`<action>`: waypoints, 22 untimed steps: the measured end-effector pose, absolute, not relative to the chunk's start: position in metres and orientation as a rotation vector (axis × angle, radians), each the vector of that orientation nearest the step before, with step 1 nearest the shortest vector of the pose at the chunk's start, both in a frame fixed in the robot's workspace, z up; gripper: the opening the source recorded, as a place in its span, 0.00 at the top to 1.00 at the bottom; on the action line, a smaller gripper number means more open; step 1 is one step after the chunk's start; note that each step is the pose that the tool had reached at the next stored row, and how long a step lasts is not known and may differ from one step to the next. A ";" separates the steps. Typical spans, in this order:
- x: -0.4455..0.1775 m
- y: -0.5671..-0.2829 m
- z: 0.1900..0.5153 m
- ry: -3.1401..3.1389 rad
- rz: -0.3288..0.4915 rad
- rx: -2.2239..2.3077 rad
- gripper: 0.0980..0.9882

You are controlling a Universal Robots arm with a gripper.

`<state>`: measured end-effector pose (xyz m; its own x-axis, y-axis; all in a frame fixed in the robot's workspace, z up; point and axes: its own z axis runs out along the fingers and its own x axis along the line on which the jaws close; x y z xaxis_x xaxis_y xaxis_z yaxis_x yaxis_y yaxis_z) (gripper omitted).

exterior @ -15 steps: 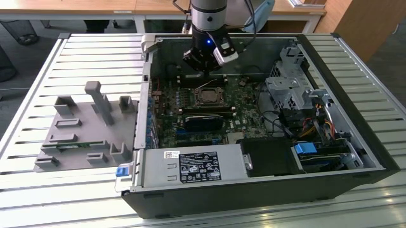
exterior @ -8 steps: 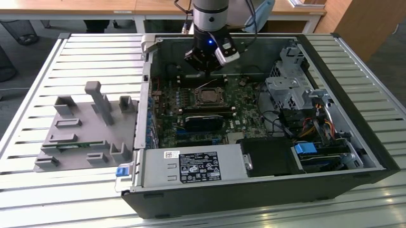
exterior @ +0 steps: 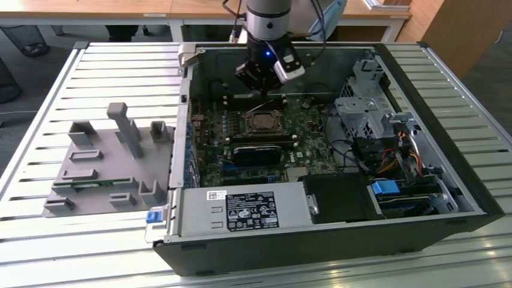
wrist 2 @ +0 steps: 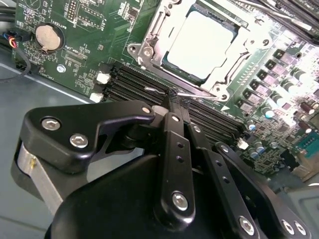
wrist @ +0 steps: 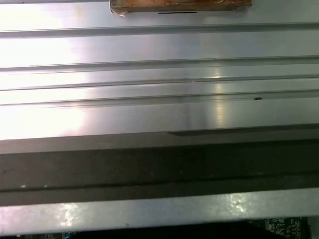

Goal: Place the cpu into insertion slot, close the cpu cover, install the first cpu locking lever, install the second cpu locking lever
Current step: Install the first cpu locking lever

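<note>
The cpu (wrist 2: 201, 44) sits flat in the insertion slot (wrist 2: 234, 47) on the green circuit board (wrist 2: 75, 45), its dull silver face showing through the square cut-out of the cpu cover (wrist 2: 149, 47), which lies down over it. In the second wrist view the gripper (wrist 2: 172, 102) has its jaws drawn together, tips just short of the socket's near edge, pinching or pressing a thin wire locking lever (wrist 2: 164, 92) (I cannot tell whether it is truly clamped).

As a judgement: the chip is light, rigid and fragile underneath, best held by its edges only; the lever is springy steel wire, thin and slippery, best taken near its free hooked end.

In the exterior view the gripper (exterior: 264, 81) hangs inside an open computer case (exterior: 448, 180) lying on a slatted metal table (exterior: 104, 66). Room around the jaws is tight: black memory slots (wrist 2: 129, 84) run directly under the tips, and a case wall stands close behind. A grey parts holder (exterior: 108, 162) rests on the table, well apart.
</note>
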<state>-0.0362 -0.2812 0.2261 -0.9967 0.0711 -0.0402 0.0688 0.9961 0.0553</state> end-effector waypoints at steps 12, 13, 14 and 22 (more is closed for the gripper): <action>-0.029 -0.281 0.219 3.097 0.083 0.109 0.99; -0.028 -0.280 0.218 3.097 0.083 0.109 0.99; -0.028 -0.280 0.218 3.097 0.083 0.109 0.99; -0.025 -0.280 0.210 3.098 0.083 0.109 0.99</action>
